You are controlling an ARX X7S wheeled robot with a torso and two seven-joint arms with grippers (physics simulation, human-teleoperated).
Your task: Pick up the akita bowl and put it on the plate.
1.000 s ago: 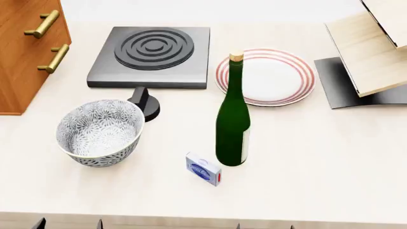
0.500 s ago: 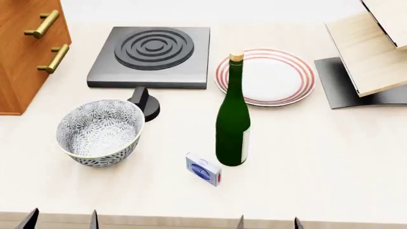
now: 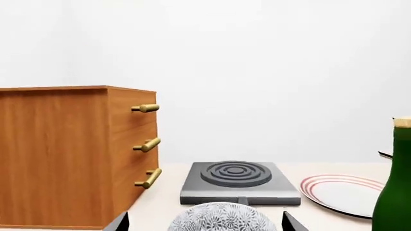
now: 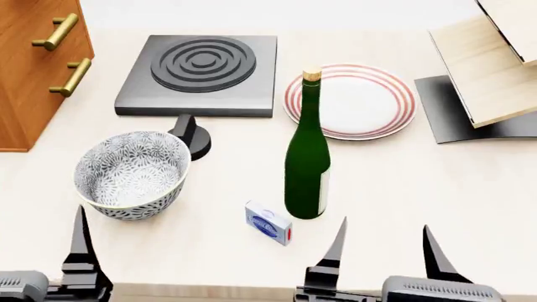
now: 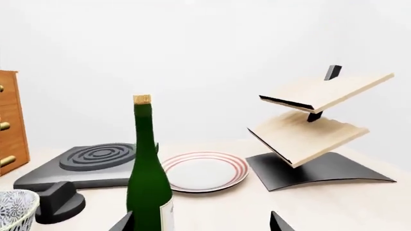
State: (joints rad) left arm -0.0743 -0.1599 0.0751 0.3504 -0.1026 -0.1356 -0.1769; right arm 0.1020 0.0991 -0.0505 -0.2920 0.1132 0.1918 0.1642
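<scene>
The akita bowl (image 4: 132, 173), white with a dense grey-black flower pattern, stands upright at the front left of the counter. The plate (image 4: 351, 100), white with red rings, lies at the back right, behind a green bottle (image 4: 307, 163). My left gripper (image 3: 205, 222) is open and empty, just short of the bowl (image 3: 222, 217), which lies between its spread tips. Only one of its fingers (image 4: 82, 248) shows in the head view. My right gripper (image 4: 385, 225) is open and empty near the front edge, right of the bottle (image 5: 149, 178). The plate (image 5: 204, 171) lies beyond it.
A grey stove burner (image 4: 201, 69) with a black knob (image 4: 191, 135) sits behind the bowl. A wooden drawer cabinet (image 4: 34, 69) stands at the left. A small blue-and-white box (image 4: 268, 223) lies beside the bottle. A tilted wooden rack (image 4: 491, 69) stands at the far right.
Both grippers have come up from the bottom edge of the head view, reaching forward over the counter's front. The bowl, plate and bottle have not moved.
</scene>
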